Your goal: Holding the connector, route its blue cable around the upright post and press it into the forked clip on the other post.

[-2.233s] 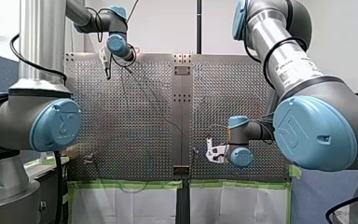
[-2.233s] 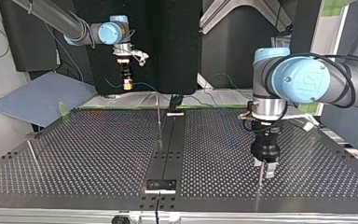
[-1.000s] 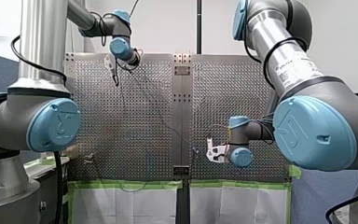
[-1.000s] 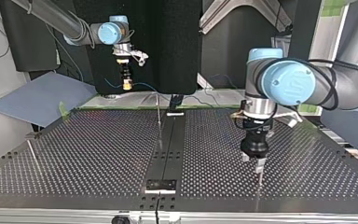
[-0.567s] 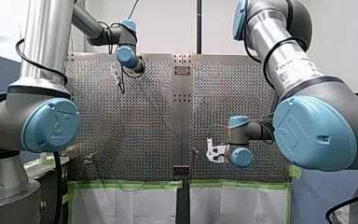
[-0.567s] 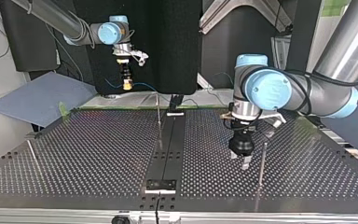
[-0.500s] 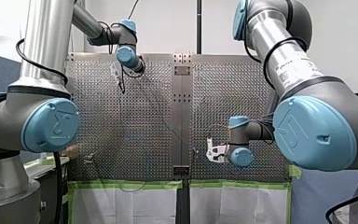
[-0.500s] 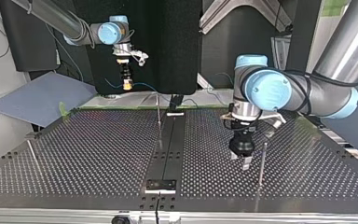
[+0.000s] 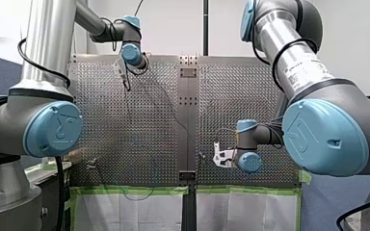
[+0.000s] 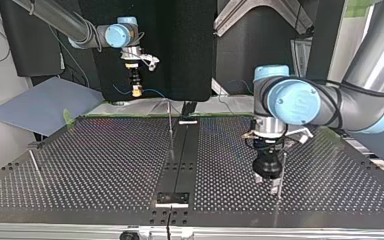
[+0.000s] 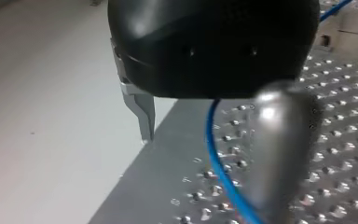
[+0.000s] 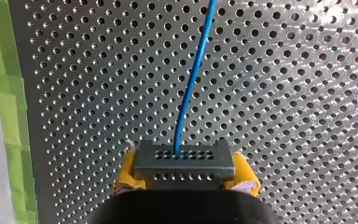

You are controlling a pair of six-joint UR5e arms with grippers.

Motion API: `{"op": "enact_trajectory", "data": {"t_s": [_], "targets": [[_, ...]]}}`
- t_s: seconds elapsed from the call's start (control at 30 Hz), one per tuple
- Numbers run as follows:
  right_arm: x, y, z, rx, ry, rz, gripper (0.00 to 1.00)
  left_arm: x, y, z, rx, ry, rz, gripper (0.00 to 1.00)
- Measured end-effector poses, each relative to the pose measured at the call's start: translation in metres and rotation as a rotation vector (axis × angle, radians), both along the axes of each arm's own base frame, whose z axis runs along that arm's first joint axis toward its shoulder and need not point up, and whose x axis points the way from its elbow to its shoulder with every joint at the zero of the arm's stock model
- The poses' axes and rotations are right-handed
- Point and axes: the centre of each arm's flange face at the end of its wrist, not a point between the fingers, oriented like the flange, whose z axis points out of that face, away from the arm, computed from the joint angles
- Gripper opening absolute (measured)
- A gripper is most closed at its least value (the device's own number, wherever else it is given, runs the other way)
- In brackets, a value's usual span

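Note:
In the right wrist view my right gripper is shut with yellow pads on a dark grey connector. Its blue cable runs ahead over the perforated plate. The top view shows that gripper hanging at the far left edge of the table. My left gripper stands low against a thin upright post at the top view's right. It is open, with the blue cable passing between one metal finger and a blurred silver shape. A second thin post stands beside the centre strip.
A third thin post leans at the top view's left edge. A dark centre strip splits the perforated table. Green tape lines the table's edge nearest the arms. A blue-grey board lies off the table's far left corner.
In the top view my left gripper first moved left, away from the right-hand post, then came back down beside it. My right gripper has kept still with the connector.

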Motion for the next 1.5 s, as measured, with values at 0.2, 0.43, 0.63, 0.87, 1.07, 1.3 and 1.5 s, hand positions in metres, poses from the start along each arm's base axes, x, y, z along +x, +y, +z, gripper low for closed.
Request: {"op": "enact_trajectory", "data": {"t_s": [0.2,0.43,0.63,0.87,1.07,1.3,1.5], "targets": [[0.0,0.0,0.0,0.0,-0.001,0.0,0.0,0.002,-0.001,0.008,-0.032,-0.013,-0.013,1.0],[0.0,0.0,0.0,-0.002,-0.002,0.0,0.0,0.003,-0.002,0.015,-0.087,-0.02,-0.037,1.0],[0.001,0.0,0.0,-0.003,-0.004,0.005,0.0,0.007,-0.001,0.01,-0.11,-0.009,-0.042,1.0],[0.001,-0.001,0.001,-0.004,-0.005,0.005,0.0,0.013,-0.005,-0.006,-0.095,0.022,-0.042,1.0],[0.001,-0.001,0.001,-0.004,-0.006,0.005,0.0,0.013,-0.006,-0.007,-0.094,0.027,-0.035,1.0],[0.0,-0.001,0.0,-0.003,-0.005,0.004,0.0,0.007,-0.008,-0.013,-0.062,0.064,-0.007,1.0],[0.0,0.0,0.0,-0.002,-0.003,0.006,0.0,-0.003,-0.006,-0.029,0.006,0.137,0.041,1.0]]}}
